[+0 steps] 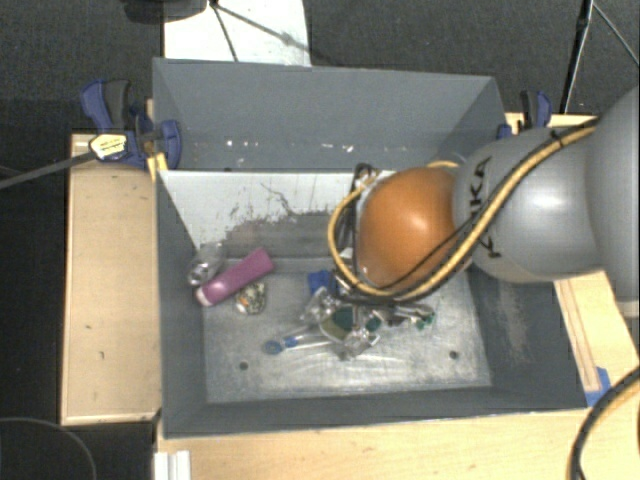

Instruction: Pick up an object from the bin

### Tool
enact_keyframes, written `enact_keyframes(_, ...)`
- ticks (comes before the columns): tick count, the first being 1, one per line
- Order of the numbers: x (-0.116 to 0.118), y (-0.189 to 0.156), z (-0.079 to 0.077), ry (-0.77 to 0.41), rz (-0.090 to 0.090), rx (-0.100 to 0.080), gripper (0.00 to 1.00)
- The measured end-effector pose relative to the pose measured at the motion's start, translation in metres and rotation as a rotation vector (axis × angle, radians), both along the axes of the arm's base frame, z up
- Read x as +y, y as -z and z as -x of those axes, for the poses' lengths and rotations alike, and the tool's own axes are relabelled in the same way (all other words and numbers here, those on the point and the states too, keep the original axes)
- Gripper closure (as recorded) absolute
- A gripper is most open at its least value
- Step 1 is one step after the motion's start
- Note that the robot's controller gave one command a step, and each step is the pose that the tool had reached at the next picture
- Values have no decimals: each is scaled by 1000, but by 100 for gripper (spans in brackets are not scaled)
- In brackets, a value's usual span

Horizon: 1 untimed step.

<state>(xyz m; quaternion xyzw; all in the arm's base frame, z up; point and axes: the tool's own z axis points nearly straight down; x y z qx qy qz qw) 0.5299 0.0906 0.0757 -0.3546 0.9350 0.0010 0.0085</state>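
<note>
Reaching in from the right, the grey arm (pixel 560 208) bends down over the grey metal bin (pixel 320 118), and its bulk covers much of the bin's right half. An orange cover (pixel 405 228) on the wrist sits above the middle of the floor, with a yellow-and-black cable (pixel 341 230) looped round its left side. Below the cover the gripper (pixel 348 328) is down at the floor, right in a small heap (pixel 332 315) of loose bits near the centre of the bin. Whether its jaws are apart or together I cannot tell, since the cover and the clutter hide them, and I cannot see that anything is held.

The heap has green, blue and clear pieces too small to name. A pink tube (pixel 236 276) lies tilted on the left part of the floor, well apart from the gripper. At the tube's upper left end is a silver metal piece (pixel 206 265), and just below the tube lies a small shiny round thing (pixel 250 298). A thin stick with a blue tip (pixel 285 344) pokes out of the heap toward the lower left.
</note>
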Motion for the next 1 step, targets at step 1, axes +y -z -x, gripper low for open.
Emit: enact_keyframes(1, -2, -180, 18, 26, 6, 6, 100)
